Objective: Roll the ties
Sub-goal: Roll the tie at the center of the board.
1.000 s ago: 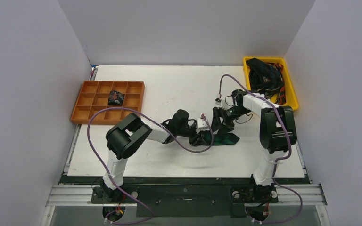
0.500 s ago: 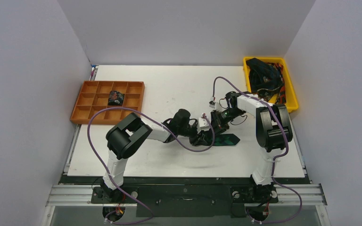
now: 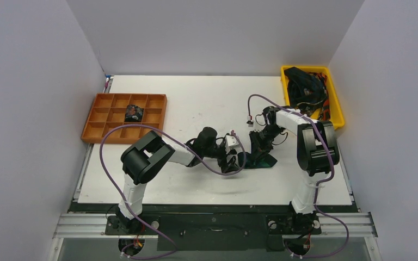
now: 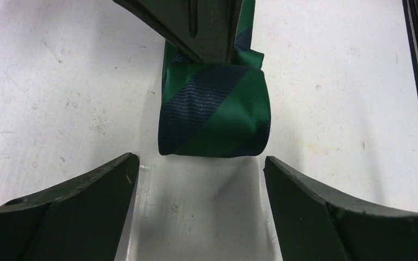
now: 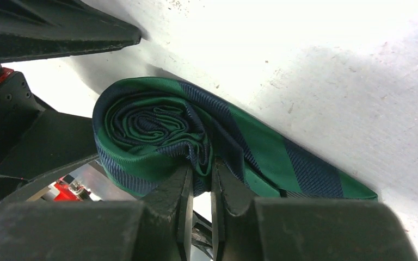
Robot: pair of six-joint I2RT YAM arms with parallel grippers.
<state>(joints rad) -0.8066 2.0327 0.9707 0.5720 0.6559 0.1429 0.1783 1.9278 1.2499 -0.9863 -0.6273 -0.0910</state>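
Observation:
A green and navy striped tie (image 3: 257, 160) lies right of the table's middle, its near end wound into a coil (image 4: 215, 111). Its flat tail (image 5: 305, 168) runs away across the table. My right gripper (image 5: 200, 176) is shut, pinching the coil's edge layers between its fingertips. In the left wrist view it comes down onto the coil's far side as dark right fingers (image 4: 201, 27). My left gripper (image 4: 201, 179) is open, its fingers apart just short of the coil and touching nothing. Seen from above, the left gripper (image 3: 233, 159) and right gripper (image 3: 257, 147) meet at the tie.
An orange compartment tray (image 3: 100, 130) at the left holds one small dark rolled tie (image 3: 134, 113). A yellow bin (image 3: 333, 92) at the back right holds a heap of dark ties (image 3: 303, 84). Purple cables (image 3: 109, 142) loop over both arms.
My left gripper let go of the coil and opened wide. My right gripper came down and shut on the coil's edge.

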